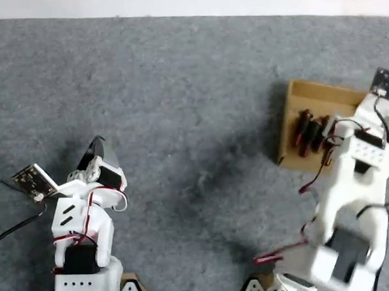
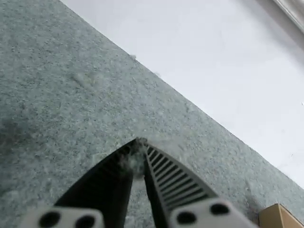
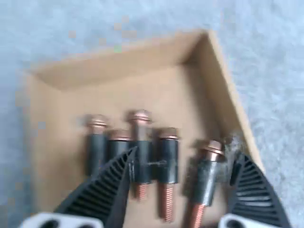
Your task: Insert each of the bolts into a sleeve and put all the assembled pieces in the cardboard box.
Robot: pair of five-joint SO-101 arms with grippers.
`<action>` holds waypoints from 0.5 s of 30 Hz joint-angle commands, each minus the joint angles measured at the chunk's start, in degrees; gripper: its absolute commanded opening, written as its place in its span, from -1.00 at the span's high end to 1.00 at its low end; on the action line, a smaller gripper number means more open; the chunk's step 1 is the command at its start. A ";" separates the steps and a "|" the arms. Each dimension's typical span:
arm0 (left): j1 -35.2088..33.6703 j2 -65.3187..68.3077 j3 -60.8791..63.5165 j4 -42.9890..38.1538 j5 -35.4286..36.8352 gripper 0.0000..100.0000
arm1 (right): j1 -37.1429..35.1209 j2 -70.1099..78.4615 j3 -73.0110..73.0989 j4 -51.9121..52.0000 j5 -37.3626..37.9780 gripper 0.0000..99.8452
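Right gripper [image 3: 185, 154] released, spread over assembled pieces [image 3: 167, 152] in cardboard box [image 3: 118, 71] | left gripper [image 2: 140, 145] clenched, empty | risk: finger snagging nearest piece on lift-off.

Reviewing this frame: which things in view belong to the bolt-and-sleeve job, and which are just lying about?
Job:
cardboard box
sleeved bolts lying in it
right gripper, open above them
left gripper, shut

Not the job:
grey mat
white surface beyond it
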 commanded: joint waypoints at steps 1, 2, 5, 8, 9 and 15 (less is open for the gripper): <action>-0.48 -0.84 1.10 0.09 0.00 0.99 | -6.20 -16.75 7.96 0.48 -1.32 0.46; -0.48 -0.84 1.10 0.18 0.00 0.99 | -8.13 -20.88 11.38 0.48 -1.41 0.46; -0.13 -0.84 1.10 1.23 0.00 0.99 | -14.11 -33.27 21.14 0.48 -1.41 0.46; 0.75 -0.84 1.10 1.32 -2.11 0.99 | -19.38 -45.32 30.02 0.48 -1.58 0.46; 0.75 -0.84 1.10 1.32 -3.52 0.99 | -20.88 -49.27 32.84 0.48 -1.41 0.46; 0.75 -0.84 1.10 7.12 -12.04 0.99 | -25.45 -72.48 49.36 0.57 -1.49 0.46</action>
